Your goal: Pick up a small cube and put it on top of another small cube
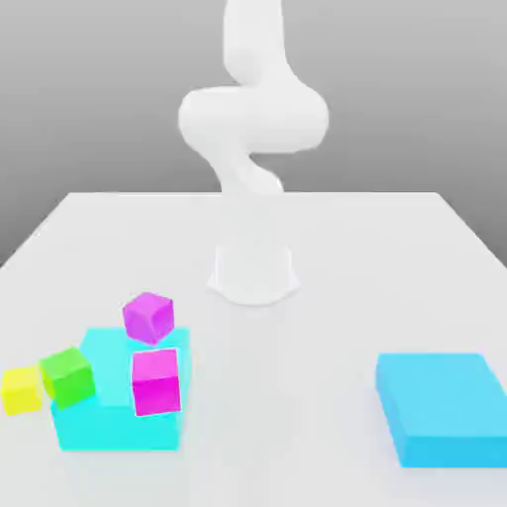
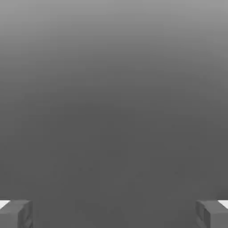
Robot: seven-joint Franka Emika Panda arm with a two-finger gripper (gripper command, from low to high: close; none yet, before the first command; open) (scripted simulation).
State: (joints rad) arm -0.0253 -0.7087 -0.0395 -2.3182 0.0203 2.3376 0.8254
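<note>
Gripper [image 2: 114,213] jaws stand wide apart, holding nothing. Yellow cube [image 1: 21,389] rests on table [image 1: 297,396] beside green cube [image 1: 66,376], ungrasped.

Two magenta cubes [image 1: 149,317] [image 1: 156,382] on cyan block [image 1: 114,421]; second cyan block [image 1: 444,408] well apart

Soft, even light is washing the scene, with almost no shadows showing.
The white desk [image 1: 327,248] is glowing bright under diffuse light while the grey backdrop is darkening downward; the white arm [image 1: 253,119] is looking blurred, nearly blown out. In the hand view, a smooth grey gradient is dimming downward.
</note>
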